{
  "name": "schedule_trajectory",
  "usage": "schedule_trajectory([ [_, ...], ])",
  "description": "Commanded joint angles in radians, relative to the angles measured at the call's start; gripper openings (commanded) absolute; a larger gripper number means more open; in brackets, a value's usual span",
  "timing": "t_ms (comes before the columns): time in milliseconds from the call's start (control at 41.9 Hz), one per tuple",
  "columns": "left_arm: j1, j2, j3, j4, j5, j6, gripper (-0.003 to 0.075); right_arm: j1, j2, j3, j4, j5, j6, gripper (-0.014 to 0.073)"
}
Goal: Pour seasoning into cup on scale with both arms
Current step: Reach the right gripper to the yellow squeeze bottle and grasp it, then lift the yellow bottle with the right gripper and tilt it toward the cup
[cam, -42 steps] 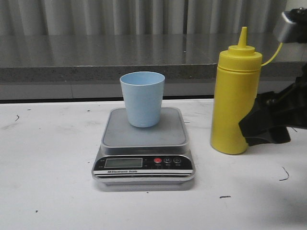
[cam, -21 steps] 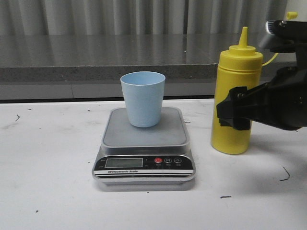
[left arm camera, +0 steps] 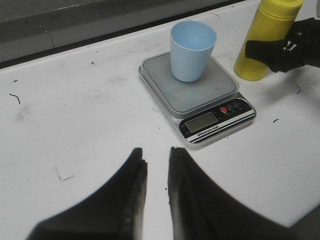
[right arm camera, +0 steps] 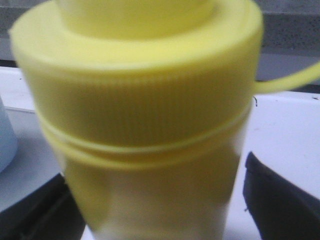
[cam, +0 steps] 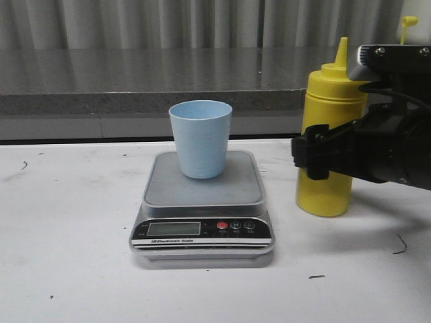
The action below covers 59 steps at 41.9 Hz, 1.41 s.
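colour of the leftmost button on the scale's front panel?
Red. The leftmost button on the scale shows best in the front view; the two beside it are black.

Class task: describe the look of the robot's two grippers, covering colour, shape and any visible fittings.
The right gripper is matte black and blocky, with a grey metal bracket held by screws above it. The left gripper has two dark, tapering jaws with ridged inner edges. No markings are visible.
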State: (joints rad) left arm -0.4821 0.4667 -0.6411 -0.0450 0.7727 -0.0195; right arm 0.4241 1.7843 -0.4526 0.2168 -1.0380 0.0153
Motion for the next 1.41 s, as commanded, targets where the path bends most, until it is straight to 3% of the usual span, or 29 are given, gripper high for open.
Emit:
schedule_trajectory([
  [0,-0.002,0.003,-0.025,-0.005,-0.072,-0.005,0.0112,0.0,-0.021,-0.033,-0.009,-0.092,0.003,0.0631],
  [215,-0.002,0.003,-0.025,-0.005,-0.072,-0.005,0.0112,0.0,-0.024,-0.033,-0.009,-0.084,0.003,0.0369],
  [430,-0.002,0.003,-0.025,-0.005,-0.072,-0.005,0.0112,0.0,-0.148,-0.033,-0.009,0.051,-0.026,0.0363],
  [693,-0.002,0.003,-0.025,-0.005,-0.072,-0.005,0.0112,-0.005,-0.404,-0.143,-0.009,0.546,-0.217,0.0363],
  [979,-0.002,0.003,-0.025,-0.005,-0.072,-0.005,0.0112,-0.005,-0.456,-0.494,-0.037,1.135,-0.389,0.0363],
  [1266,-0.002,0.003,-0.025,-0.005,-0.072,-0.005,0.0112,0.005,-0.342,-0.744,-0.303,1.475,-0.412,0.0363],
  [1385,-0.002,0.003,-0.025,-0.005,-0.072,-0.005,0.0112,0.042,-0.264,-0.812,-0.477,1.625,-0.412,0.0363],
])
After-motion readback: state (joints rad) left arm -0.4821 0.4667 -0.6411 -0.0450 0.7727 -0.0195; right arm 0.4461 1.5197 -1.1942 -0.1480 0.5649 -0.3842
